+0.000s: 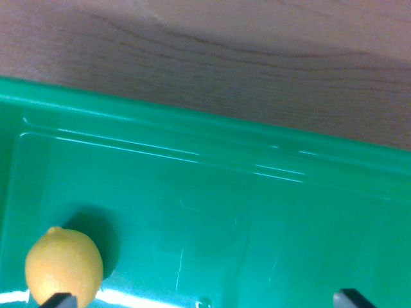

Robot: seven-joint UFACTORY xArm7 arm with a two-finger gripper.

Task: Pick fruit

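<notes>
A yellow lemon (63, 264) lies on the floor of a green plastic tray (257, 218), at the wrist view's lower left. Only the two dark fingertips of my gripper (204, 299) show at the bottom edge. The left fingertip (59, 299) sits right in front of the lemon, overlapping its lower edge. The right fingertip (352, 298) is far off over bare tray floor. The fingers stand wide apart, and nothing is held between them.
The tray's raised green rim (192, 122) runs across the view from upper left to right. Beyond it is a wooden tabletop (244, 45).
</notes>
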